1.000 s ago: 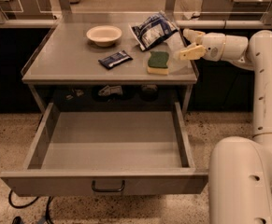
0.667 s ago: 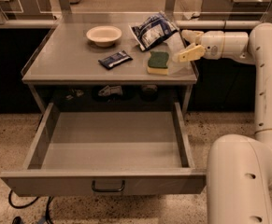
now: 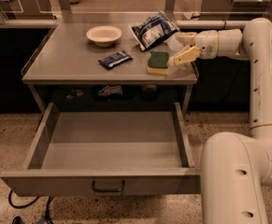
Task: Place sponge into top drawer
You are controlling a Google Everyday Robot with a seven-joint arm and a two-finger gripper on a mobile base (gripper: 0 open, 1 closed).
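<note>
The sponge [image 3: 157, 62], dark green on top with yellow foam below, lies on the tabletop near its right front corner. My gripper [image 3: 181, 47] reaches in from the right at tabletop height, just to the right of the sponge. It is open and empty, with one finger toward the back and the yellowish finger [image 3: 187, 55] close beside the sponge. The top drawer [image 3: 108, 184] is pulled fully out below the tabletop. It is wide, grey and empty, with a dark handle at the middle of its front.
On the table [image 3: 65, 62] stand a cream bowl [image 3: 103, 34], a dark blue wrapper packet [image 3: 115, 59] and a blue and white bag [image 3: 153, 30] behind the sponge. My arm's base [image 3: 233, 176] stands at the drawer's right front. Cables lie on the floor at lower left.
My gripper has edged slightly left and down toward the sponge. The sponge and the drawer have not moved.
</note>
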